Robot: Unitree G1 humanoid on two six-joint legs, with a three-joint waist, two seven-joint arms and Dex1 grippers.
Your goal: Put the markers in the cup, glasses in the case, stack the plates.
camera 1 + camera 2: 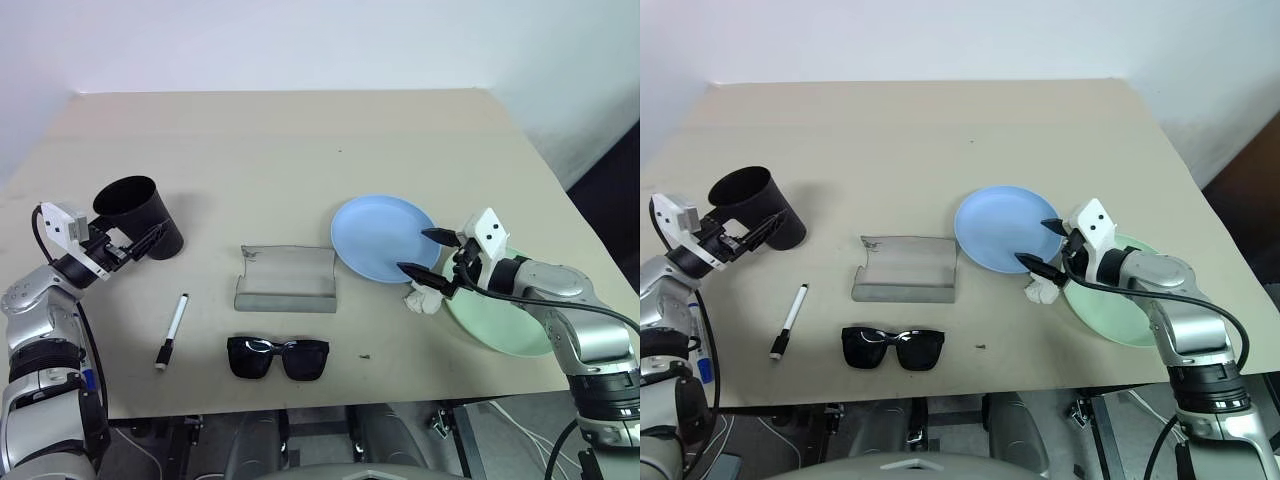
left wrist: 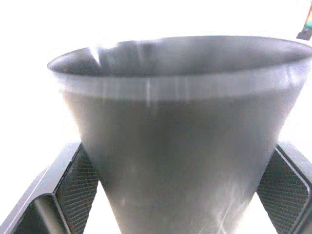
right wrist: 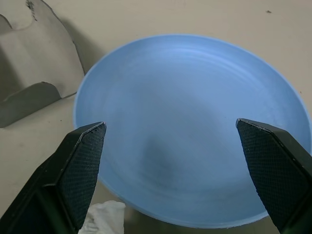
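A beige table (image 1: 300, 150) stands against a white wall, with dark floor past its right corner.

Some things are hard to read. The cup's (image 1: 140, 215) inside is dark in both head views, so its contents cannot be told. One marker (image 1: 172, 331), white with a black cap, lies on the table; a bit of blue shows beside the left arm at the near left table edge in the right eye view, too small to identify. The green plate (image 1: 500, 325) is partly covered by the right arm. A crumpled tissue (image 1: 424, 298) sits under the right gripper's near finger, half hidden.

The case (image 1: 287, 280) lies open at mid-table with nothing in it. The glasses (image 1: 278, 357) lie just in front of it, near the table's front edge, apart from the case. The blue plate (image 1: 382, 237) is bare; its right edge lies beside the green plate, though the arm hides part of the gap.

The left gripper (image 1: 140, 243) has its fingers spread wide on either side of the cup, which tilts with its rim up and to the left. In the left wrist view the cup's wall sits between the two pads (image 2: 80, 183); whether they press it cannot be told. The marker lies on the table below and right of this gripper, apart from it.

The right gripper (image 1: 428, 252) is spread wide over the blue plate's right edge, one fingertip to each side in the right wrist view, holding nothing.
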